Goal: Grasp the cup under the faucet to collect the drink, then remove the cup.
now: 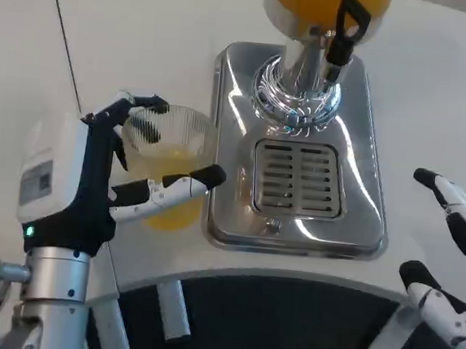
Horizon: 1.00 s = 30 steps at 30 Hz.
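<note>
With juice already inside, the cup (pixel 168 165) sits left of the dispenser (pixel 299 148), grasped by the left hand (pixel 114 184); right hand (pixel 450 259) waits released. Removal seems underway: next, set it down on the counter (pixel 146 44).

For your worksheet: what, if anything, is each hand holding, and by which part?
The left hand grips the cup around its side wall. The right hand holds nothing.

My left hand (pixel 126 185) and its cup (pixel 168 165) sit just beside the dispenser's steel base (pixel 365 153), blocked on that side; bare table (pixel 147 36) lies open toward upper left. The black tap lever (pixel 343 33) overhangs the drip grate (pixel 298 178)
</note>
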### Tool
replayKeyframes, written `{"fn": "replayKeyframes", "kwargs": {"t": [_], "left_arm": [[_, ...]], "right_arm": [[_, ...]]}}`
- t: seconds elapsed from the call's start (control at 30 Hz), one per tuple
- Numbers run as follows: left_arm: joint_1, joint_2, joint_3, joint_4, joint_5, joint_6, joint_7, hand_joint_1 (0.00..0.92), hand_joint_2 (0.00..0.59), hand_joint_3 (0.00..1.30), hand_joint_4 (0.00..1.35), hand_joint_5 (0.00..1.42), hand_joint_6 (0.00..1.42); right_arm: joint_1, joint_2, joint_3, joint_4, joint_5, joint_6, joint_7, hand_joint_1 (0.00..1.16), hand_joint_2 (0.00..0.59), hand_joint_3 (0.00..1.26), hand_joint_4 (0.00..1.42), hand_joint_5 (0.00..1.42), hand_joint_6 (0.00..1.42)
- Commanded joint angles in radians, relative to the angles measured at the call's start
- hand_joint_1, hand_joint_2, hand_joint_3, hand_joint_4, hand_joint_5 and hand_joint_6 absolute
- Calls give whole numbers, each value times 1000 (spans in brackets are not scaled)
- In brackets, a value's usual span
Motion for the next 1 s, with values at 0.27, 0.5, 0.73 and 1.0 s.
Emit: {"fn": "replayKeyframes", "kwargs": {"t": [0.27,0.5,0.73,1.0], "left_arm": [[178,-1,69,-277,-63,-73,-126,767,0,1039,1166,1264,1424],[291,-15,63,-411,-79,-113,-201,762,0,1030,1166,1262,1424],[377,-42,43,-502,-71,-158,-238,760,0,1027,1166,1262,1424],[457,-67,39,-576,-73,-189,-274,760,0,1027,1166,1262,1424]], "right_arm": [[55,-26,-7,15,-142,-184,-61,245,551,0,0,0,0],[103,3,11,64,-180,-352,-146,193,559,0,0,0,0],[125,3,5,106,-184,-463,-180,174,560,0,0,0,0],[110,-12,-5,136,-160,-529,-174,141,569,0,0,0,0]]}}
